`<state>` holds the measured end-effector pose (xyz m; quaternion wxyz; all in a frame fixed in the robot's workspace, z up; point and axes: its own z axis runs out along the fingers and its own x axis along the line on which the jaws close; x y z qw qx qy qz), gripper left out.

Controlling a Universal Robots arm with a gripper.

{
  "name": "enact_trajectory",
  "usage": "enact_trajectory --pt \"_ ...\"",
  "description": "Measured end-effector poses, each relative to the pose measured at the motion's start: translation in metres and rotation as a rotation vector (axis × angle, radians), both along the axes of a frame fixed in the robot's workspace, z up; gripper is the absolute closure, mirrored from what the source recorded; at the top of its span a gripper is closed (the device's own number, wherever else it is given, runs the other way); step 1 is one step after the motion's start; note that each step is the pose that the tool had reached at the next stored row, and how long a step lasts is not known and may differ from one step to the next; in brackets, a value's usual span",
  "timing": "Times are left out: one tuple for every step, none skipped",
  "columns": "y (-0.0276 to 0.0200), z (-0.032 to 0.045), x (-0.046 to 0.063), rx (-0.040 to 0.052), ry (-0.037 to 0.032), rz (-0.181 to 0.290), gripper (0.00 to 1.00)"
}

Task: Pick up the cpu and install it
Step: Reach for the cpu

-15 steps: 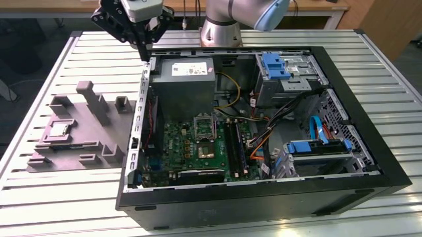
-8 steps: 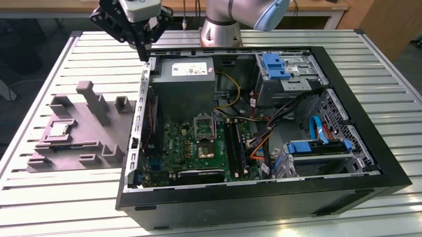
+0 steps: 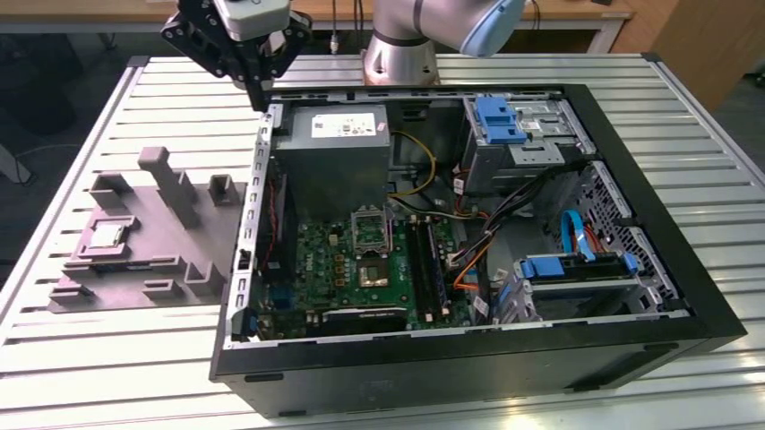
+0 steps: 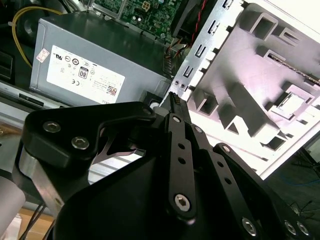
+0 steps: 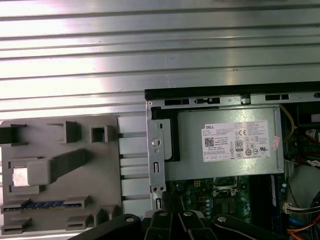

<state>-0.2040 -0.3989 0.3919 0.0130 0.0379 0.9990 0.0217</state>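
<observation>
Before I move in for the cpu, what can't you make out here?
- cpu corner markings: too small in the exterior view, washed out by glare in the first wrist view.
- Socket, open or latched: too small in the exterior view.
- Part of the power supply: hidden by the gripper in the second wrist view.

Open above the cpu (image 3: 106,235), upright blocks (image 3: 167,184) beside
</observation>
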Motion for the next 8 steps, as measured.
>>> enact_trajectory --pt "0.0 0.0 -0.0002 0.0 0.0 0.0 0.89" --pt "0.0 0.0 -0.0004 0.0001 0.0 0.0 0.89" --pt "0.0 0.0 -0.0007 0.0 0.0 0.0 0.89" --pt "0.0 0.0 -0.0009 0.0 0.0 0.0 0.89" --pt "0.0 0.0 -0.0012 -0.0001 0.0001 0.0 0.89" --pt "0.0 0.0 -0.0014 0.0 0.0 0.0 0.89" --pt "0.0 0.0 -0.0017 -0.0001 0.0001 0.0 0.89" --pt "0.0 0.0 -0.002 0.0 0.0 0.0 0.89"
